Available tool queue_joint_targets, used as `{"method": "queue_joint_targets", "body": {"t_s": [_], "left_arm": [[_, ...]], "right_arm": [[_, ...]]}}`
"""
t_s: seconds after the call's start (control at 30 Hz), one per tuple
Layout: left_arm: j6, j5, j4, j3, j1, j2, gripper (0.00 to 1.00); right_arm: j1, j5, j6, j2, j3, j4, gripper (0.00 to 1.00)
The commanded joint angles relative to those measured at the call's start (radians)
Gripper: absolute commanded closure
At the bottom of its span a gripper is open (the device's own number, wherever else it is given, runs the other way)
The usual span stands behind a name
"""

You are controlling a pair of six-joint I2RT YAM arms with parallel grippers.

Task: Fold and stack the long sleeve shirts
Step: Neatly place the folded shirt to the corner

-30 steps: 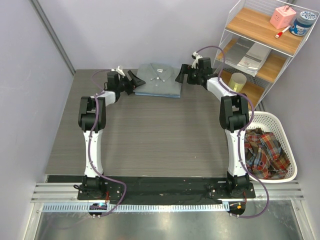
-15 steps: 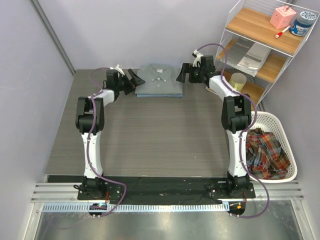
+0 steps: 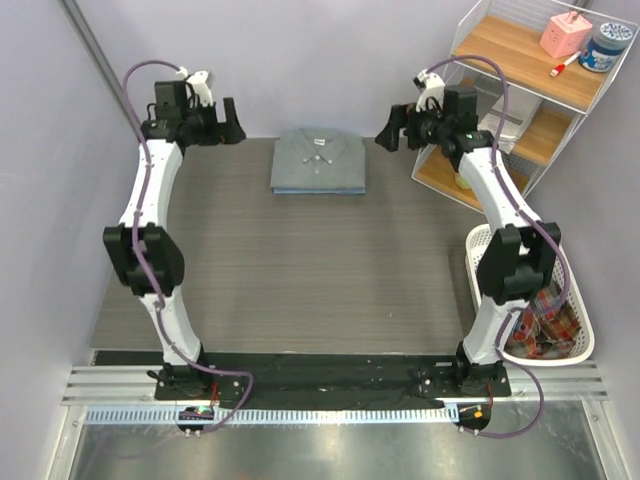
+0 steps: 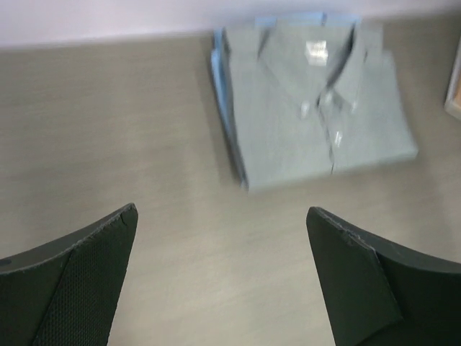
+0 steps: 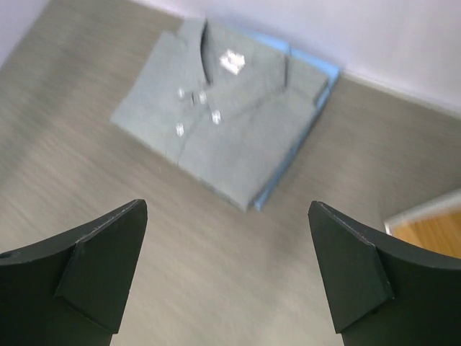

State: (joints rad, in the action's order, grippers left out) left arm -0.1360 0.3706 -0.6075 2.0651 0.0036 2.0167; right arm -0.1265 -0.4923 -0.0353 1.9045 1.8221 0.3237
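The light blue shirt is almost wholly covered. Only a thin strip of it shows past the edges of the grey shirt lying on top. Both wrist views are soft with blur, so buttons and label read as pale spots, and the sleeves of both shirts are out of sight. At the right, the right arm crosses the white basket and hides part of the plaid cloth in it.

The grey shirt is a neat rectangle with its collar toward the back wall and its button placket up the middle, squared on the blue one. The stack sits at the far middle of the desk, touching neither tool.

The left arm stands tall. The left tool is high near the back-left corner, fingers spread wide and empty, pointing toward the stack. The right tool mirrors it at the back right, fingers likewise wide apart, holding nothing.
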Motion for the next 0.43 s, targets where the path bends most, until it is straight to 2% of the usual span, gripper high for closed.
{"method": "queue_joint_targets", "body": {"t_s": [0.0, 0.07, 0.13, 0.23, 0.4], "left_arm": [[0.15, -0.1, -0.278, -0.173, -0.008, -0.165, 0.0], [0.109, -0.122, -0.258, -0.303, -0.008, -0.263, 0.0], [0.093, -0.124, -0.244, -0.371, -0.008, -0.308, 0.0], [0.128, -0.143, -0.299, -0.445, -0.043, -0.345, 0.0], [0.16, -0.18, -0.239, -0.603, -0.109, -0.466, 0.0]], "right_arm": [[0.019, -0.035, 0.126, -0.136, -0.148, 0.165, 0.0], [0.016, -0.019, 0.194, -0.241, -0.289, 0.189, 0.0], [0.008, 0.036, 0.239, -0.312, -0.428, 0.212, 0.0], [0.007, 0.076, 0.285, -0.419, -0.55, 0.238, 0.0], [-0.01, 0.112, 0.287, -0.56, -0.619, 0.245, 0.0]]}}
